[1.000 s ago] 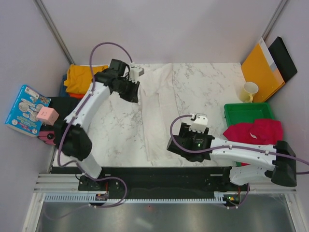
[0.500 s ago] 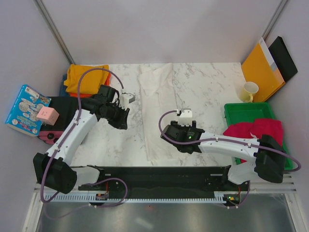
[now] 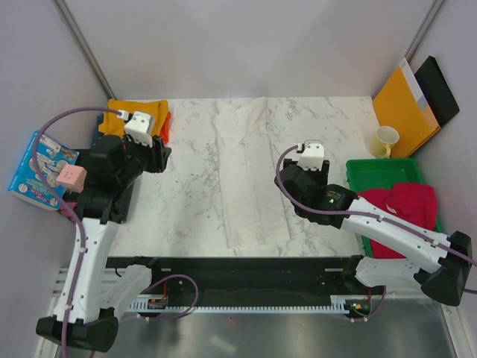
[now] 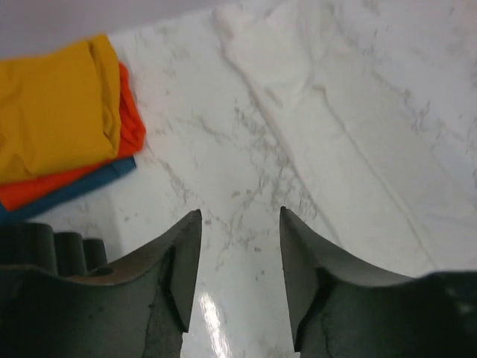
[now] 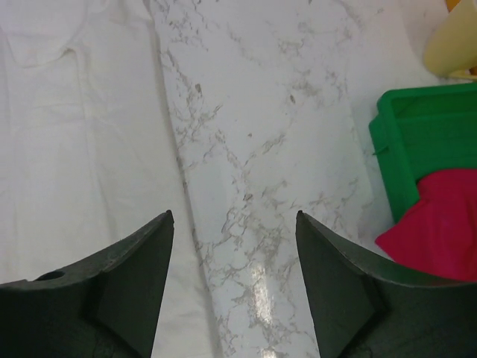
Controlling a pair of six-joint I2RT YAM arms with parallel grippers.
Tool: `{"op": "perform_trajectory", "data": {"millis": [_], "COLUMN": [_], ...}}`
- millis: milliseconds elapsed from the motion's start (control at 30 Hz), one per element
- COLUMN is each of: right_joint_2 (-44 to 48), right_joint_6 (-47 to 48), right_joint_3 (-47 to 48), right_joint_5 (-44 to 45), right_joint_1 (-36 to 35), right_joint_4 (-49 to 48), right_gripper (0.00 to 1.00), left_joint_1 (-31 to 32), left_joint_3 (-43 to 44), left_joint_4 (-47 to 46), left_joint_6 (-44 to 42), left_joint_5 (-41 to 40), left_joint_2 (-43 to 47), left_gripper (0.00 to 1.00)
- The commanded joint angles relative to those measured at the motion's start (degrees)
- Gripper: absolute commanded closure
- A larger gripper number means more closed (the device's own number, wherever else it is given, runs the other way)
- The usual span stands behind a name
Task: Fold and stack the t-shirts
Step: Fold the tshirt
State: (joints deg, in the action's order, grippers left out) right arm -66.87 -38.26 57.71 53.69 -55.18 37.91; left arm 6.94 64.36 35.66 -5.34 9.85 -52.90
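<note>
The left hand (image 4: 239,222) has its fingers apart with nothing between them. It is over bare marble near the far-left corner of the surface (image 3: 186,194). Just beyond it in that corner is a folded pile: the mustard yellow t-shirt (image 4: 52,112) on top, the orange t-shirt (image 4: 131,128) under it, and the blue t-shirt (image 4: 78,188) at the bottom, showing as a thin edge.

The right hand (image 5: 233,222) is also spread and holds nothing. It is above bare marble right of the middle. To its left lies the white t-shirt (image 3: 250,179), folded into a long strip that runs from the far edge to the near edge down the middle of the surface. To its right, at the right edge, the crimson-pink t-shirt (image 3: 402,201) is bunched over the near part of the green tray (image 3: 380,171). A pale cup (image 3: 386,140) stands just beyond the tray.
</note>
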Motion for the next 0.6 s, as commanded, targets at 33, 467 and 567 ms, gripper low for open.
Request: {"op": "perform_trajectory", "data": {"millis": [33,467,567], "right_joint_2": [2.3,8.7,9.6], "right_joint_6": [9.3,5.3,5.1], "right_joint_3": [4.6,2.0,3.0], "right_joint_5": [4.4,6.5,8.4], "right_joint_1": [2.2,2.2,2.3], "right_joint_4": [-0.7,6.8,9.2], "right_gripper": [0.26,0.24,0.24], "left_joint_1": [0.2,-3.8,-4.2], "left_joint_3": [-1.9,-42.8,-48.5], "left_joint_4": [-21.0,-65.0,-78.9], "left_joint_6": [1.6,-4.3,-4.9], "left_joint_5": [5.9,12.5,12.4], "left_joint_2": [4.3,-4.8,-10.5], "left_gripper": [0.36,0.05,0.02]}}
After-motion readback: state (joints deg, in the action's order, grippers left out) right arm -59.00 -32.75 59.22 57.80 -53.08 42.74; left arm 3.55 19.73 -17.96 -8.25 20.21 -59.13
